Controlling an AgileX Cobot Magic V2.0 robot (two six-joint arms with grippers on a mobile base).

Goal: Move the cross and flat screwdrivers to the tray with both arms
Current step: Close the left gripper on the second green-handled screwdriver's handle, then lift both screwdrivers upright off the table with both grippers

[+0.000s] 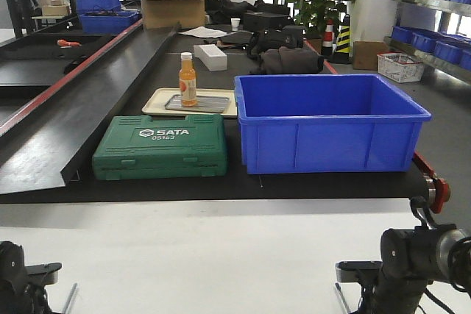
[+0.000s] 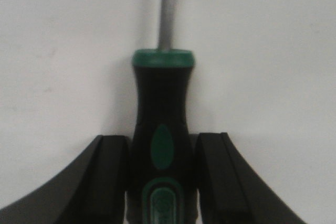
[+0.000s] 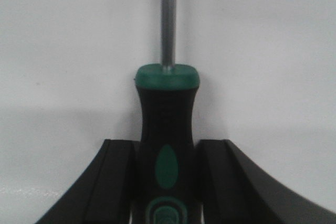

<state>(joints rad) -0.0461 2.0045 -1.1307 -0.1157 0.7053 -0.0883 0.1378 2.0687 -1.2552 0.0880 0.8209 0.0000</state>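
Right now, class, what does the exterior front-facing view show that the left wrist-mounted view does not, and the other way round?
Only the front view shows the green SATA tool case, the blue bin and the orange bottle standing on the grey metal tray, itself on a cream tray. Only the left wrist view shows the left screwdriver with its black-and-green handle, the left gripper closed against both its sides. Both show the white tabletop and that screwdriver's slim steel shaft.
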